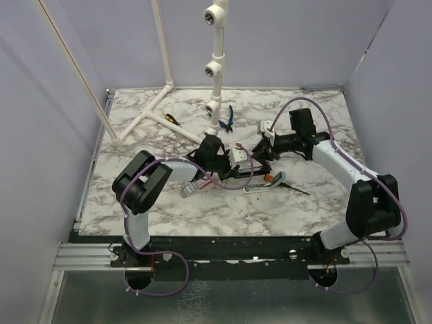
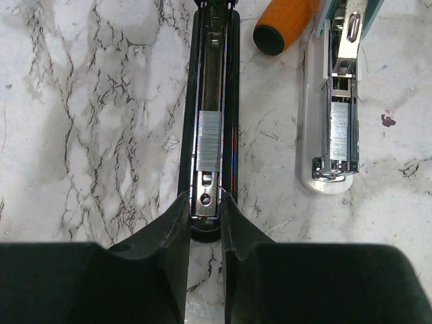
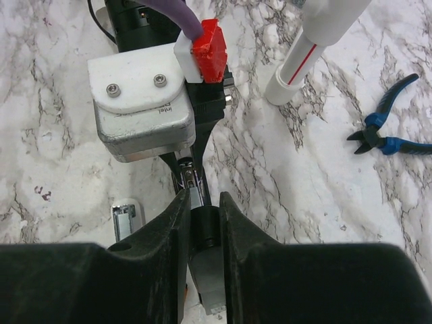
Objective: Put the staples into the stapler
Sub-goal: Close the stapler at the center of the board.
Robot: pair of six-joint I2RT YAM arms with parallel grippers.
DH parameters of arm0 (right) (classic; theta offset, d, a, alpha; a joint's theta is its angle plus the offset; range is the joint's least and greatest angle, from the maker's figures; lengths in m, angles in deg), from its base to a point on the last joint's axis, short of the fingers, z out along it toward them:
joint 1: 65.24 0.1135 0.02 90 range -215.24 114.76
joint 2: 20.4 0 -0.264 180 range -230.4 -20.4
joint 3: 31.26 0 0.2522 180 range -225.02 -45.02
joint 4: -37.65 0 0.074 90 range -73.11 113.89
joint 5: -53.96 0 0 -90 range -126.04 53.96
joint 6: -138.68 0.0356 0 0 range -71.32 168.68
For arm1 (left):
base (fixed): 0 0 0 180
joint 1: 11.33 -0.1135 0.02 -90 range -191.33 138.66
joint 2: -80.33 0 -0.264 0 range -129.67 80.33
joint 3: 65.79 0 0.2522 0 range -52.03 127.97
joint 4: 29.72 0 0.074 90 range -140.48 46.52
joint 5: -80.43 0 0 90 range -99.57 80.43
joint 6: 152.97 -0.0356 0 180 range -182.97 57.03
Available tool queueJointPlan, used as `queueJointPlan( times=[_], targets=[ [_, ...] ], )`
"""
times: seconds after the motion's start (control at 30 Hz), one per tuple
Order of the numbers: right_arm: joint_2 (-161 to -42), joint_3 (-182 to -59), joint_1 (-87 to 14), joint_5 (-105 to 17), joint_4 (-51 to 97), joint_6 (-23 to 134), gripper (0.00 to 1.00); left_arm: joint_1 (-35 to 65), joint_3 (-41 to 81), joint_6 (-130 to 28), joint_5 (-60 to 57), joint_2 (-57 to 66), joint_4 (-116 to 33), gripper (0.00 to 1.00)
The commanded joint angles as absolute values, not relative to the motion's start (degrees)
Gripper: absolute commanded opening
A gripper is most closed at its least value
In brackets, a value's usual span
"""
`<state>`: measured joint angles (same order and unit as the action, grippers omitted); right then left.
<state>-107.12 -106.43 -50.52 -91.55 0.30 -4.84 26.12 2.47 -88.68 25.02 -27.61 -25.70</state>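
- On the table (image 1: 304, 209), the stapler (image 2: 213, 81) lies open, with the staples (image 2: 209, 140) seated in its metal channel.
- The left claw (image 2: 205, 202) is narrow, pinching the stapler's near end.
- The right claw (image 3: 204, 209) is narrow, closing on a black part of it.

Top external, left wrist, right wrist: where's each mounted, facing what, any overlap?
Top external: above, behind the bases, looking down on the table; left arm, right arm show.
Left wrist: on the left gripper, looking down at the stapler; fingers show.
Right wrist: on the right gripper, facing the left wrist camera; fingers show.
Shared: both wrist views show the stapler.
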Motion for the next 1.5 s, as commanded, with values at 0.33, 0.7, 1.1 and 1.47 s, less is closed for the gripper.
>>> queueJointPlan(
  times=[0.33, 0.7, 1.1, 1.47],
  targets=[
    [-112.04, -104.33, -49.68, -84.65, -0.01, -1.99, 0.18, 25.56, 1.0, -87.73, 27.35, -28.52, -23.19, 0.0],
    [-112.78, -103.28, -48.86, -84.47, 1.81, -0.49, 0.18, 25.56, 0.32, -86.92, 27.25, -28.92, -21.75, 0.0],
    [-114.99, -102.46, -47.29, -83.03, 4.85, 2.02, 0.18, 25.49, -1.07, -86.52, 27.2, -28.69, -19.11, 0.0],
    [-116.85, -101.86, -46.4, -81.64, 7.89, 5.14, 0.18, 25.49, -2.01, -86.22, 27.23, -28.68, -17.79, 0.0]
  ],
)
